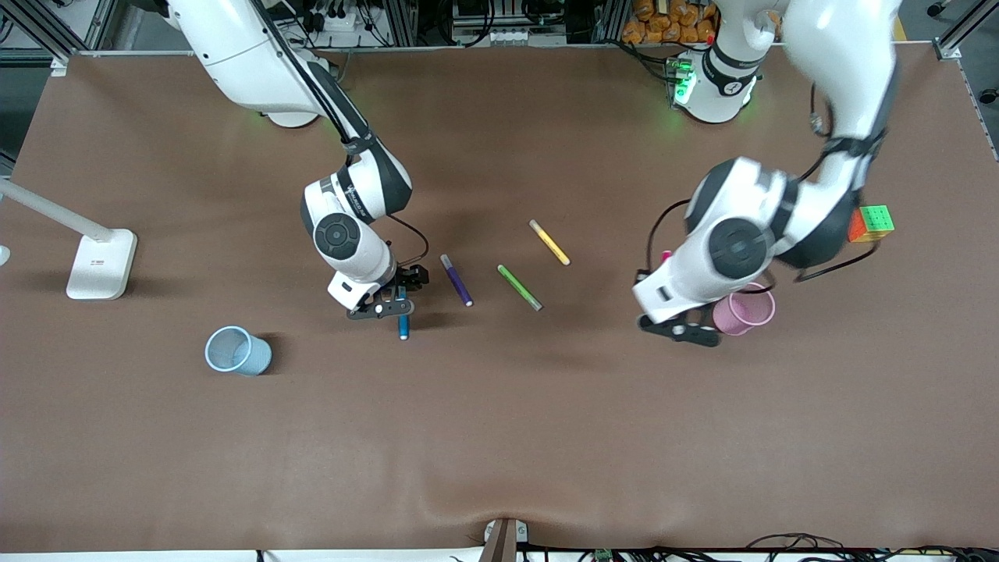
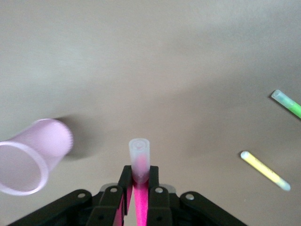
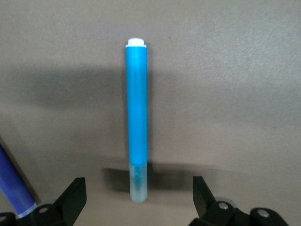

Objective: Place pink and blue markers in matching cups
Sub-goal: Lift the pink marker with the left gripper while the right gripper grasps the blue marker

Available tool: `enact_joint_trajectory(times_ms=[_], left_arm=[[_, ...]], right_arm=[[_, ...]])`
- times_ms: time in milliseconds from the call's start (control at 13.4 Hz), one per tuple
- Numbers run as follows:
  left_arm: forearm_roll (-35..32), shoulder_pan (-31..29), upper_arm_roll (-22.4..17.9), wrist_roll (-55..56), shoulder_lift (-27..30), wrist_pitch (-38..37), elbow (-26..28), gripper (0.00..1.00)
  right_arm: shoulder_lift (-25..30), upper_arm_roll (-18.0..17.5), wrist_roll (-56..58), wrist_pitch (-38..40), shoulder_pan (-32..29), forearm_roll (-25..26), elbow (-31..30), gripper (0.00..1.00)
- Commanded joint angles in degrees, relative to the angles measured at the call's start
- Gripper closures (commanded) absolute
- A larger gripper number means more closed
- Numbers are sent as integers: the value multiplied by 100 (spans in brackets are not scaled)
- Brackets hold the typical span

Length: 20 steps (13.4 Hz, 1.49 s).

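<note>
Blue marker (image 3: 137, 120) lies between open right tool (image 3: 136, 197); left tool (image 2: 137, 190) grips pink marker (image 2: 139, 162)

Even, bright overhead light; soft shadows pool beneath my arms; the pink cup (image 2: 29, 157) near my left wrist looks sharp.

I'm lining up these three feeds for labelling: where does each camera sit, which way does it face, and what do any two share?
Front view: high across the table, facing both bases; shows both arms, blue cup, pink cup.
Left wrist view: on the left wrist, looking down past the left gripper shut on the pink marker.
Right wrist view: on the right wrist, looking down between the open right gripper at the blue marker.
Shared: front and left wrist views show the yellow marker.
</note>
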<state>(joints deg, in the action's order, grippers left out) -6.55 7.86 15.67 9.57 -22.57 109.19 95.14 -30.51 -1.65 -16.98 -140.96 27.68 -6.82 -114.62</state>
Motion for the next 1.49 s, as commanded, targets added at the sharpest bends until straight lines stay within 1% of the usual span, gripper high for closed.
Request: enact_joint_trajectory(times_ms=[0,149,373,447,522,596,671,820,894,1043,1267,1416], left_arm=[[-14,-441,50,-655,586,-82,189,100],[4,-802,76,-1427,815,-265,216,100],[4,-1127,76,-2282,1026,-310,233,100],[4,-1163,76,-2580,1062,-302,225,100],[4,-1303,76,-2835,1062,-293,207,100],[13,-1374,76,-3116,1053,-249,198,100],[100,-1383,67,-3363,1053,-197,198,100],[162,-1593,67,-3846,1027,-109,207,100],[180,-1629,67,-4083,1018,-56,216,100],[294,-1778,67,-4593,1009,119,242,100],[759,-1840,67,-5744,939,164,260,100],[795,-1902,76,-5931,1000,155,365,100]], right_arm=[[-104,69,-68,-63,106,-56,63,0],[-131,78,-68,-159,123,-56,63,0],[-157,78,-60,-160,193,-48,54,0],[-157,86,-68,-159,229,-48,54,2],[-166,86,-68,-159,238,-48,54,15],[-175,86,-60,-159,255,-48,54,34],[-175,86,-60,-159,255,-21,54,58],[-192,95,-60,-159,255,84,54,91],[-193,95,-60,-151,247,145,54,100],[-193,95,-51,-151,185,181,54,100],[-105,165,-59,-125,168,190,63,100],[70,253,-60,-72,159,190,54,100]])
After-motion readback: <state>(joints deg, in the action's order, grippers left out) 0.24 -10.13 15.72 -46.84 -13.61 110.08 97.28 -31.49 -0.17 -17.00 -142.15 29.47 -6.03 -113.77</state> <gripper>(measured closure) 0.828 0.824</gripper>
